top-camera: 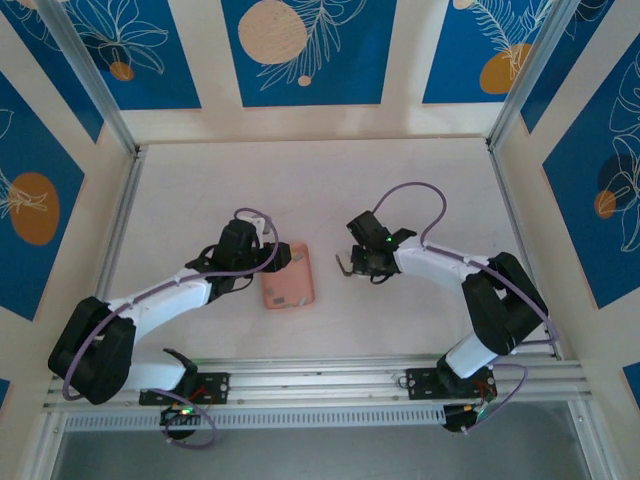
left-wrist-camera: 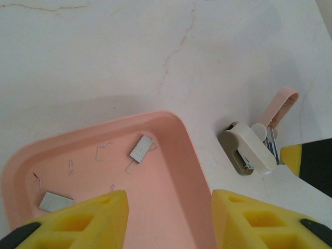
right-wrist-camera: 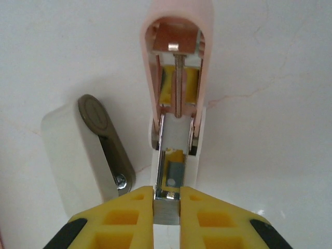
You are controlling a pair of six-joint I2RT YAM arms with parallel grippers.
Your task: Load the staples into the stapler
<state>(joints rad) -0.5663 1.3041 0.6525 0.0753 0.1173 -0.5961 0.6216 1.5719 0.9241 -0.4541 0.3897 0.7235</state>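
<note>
Toward the near edge of the worktop (top-camera: 320, 180), the staples (left-wrist-camera: 141, 148) lie in the pink tray (left-wrist-camera: 181, 129). They are probably light, brittle strips, best pinched across their long sides. Left fingers (left-wrist-camera: 98, 218) hover half-open above them, empty. Right fingers (right-wrist-camera: 129, 212) clamp a staple strip at the metal magazine end of the opened stapler (right-wrist-camera: 176, 129).

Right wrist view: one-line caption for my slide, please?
Right gripper clamped on a staple strip at the metal rail of the open stapler, pink lid swung up, over a white table.
</note>
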